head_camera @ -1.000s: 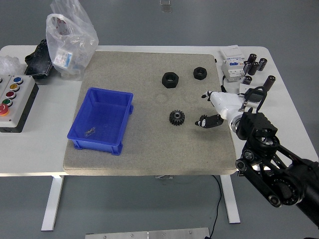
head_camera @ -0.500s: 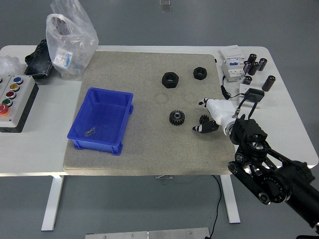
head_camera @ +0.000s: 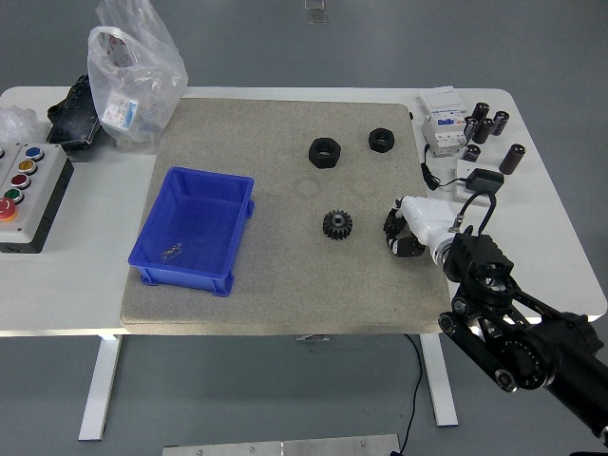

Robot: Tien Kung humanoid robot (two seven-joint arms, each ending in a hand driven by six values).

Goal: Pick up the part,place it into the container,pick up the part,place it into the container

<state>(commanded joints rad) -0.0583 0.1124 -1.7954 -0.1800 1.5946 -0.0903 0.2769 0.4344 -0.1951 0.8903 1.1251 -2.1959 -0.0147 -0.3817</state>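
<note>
A small black gear (head_camera: 336,224) lies on the grey mat (head_camera: 285,285), right of the middle. Two black hex nuts lie farther back, a larger one (head_camera: 324,152) and a smaller one (head_camera: 381,140). The blue container (head_camera: 153,256) stands on the mat's left side with a small metal piece (head_camera: 171,252) on its floor. My right hand (head_camera: 403,237) hangs low over the mat just right of the gear, apart from it. Its fingers (head_camera: 392,226) are curled in around a second small black gear. The left arm is out of view.
Several black cylinders (head_camera: 486,125), a white electrical module (head_camera: 443,122) and a black adapter (head_camera: 483,180) stand at the right back. A plastic bag (head_camera: 133,76) and a button box (head_camera: 28,190) are at the left.
My right hand moved down and left towards the gear, then drew slightly back. Its fingers went from spread to curled in. The parts and the container have not moved.
</note>
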